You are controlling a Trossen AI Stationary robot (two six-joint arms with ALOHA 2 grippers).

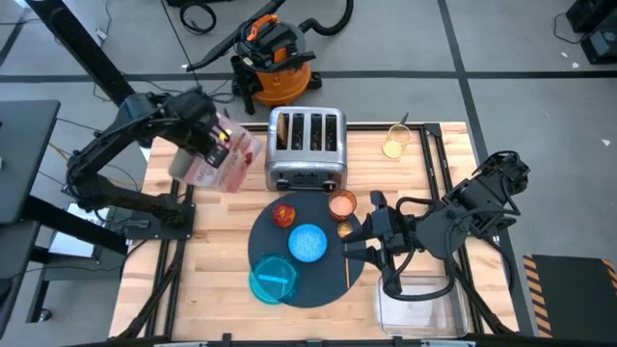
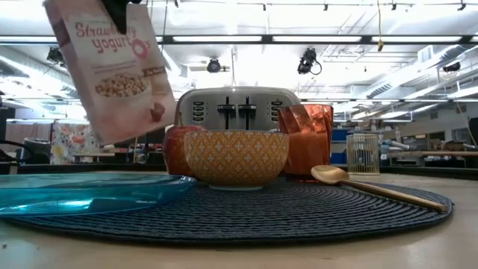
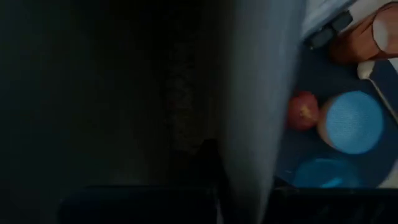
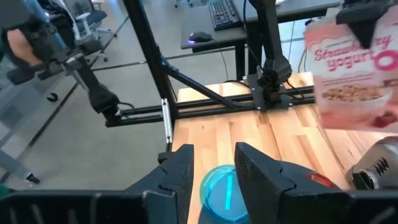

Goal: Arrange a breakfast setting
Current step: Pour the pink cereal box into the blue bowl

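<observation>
My left gripper (image 1: 217, 145) is shut on the pink-and-white cereal box (image 2: 112, 67), held in the air left of the steel toaster (image 1: 307, 149). On the round dark mat (image 1: 333, 280) rest the blue plate (image 1: 274, 279), the small bowl (image 1: 308, 242), the red apple (image 1: 283, 214), the copper cup (image 1: 341, 204) and the gold spoon (image 2: 373, 187). My right gripper (image 4: 214, 171) is open and empty over the mat's right edge, its fingers pointing toward the table's left. A slice of toast shows in one toaster slot. My left gripper holds the cereal box by its top edge (image 4: 364, 31), coming at it from above. The fingers themselves are hidden behind the box and the gripper body. The box hangs below the gripper, tilted, lifted clear of the table.
A small gold wire holder (image 1: 396, 145) stands at the table's far right. A clear tub (image 1: 415, 299) sits at the near right corner. Bare wood lies left of the mat (image 1: 207, 251). An orange shop vacuum (image 1: 275, 58) is on the floor beyond the table.
</observation>
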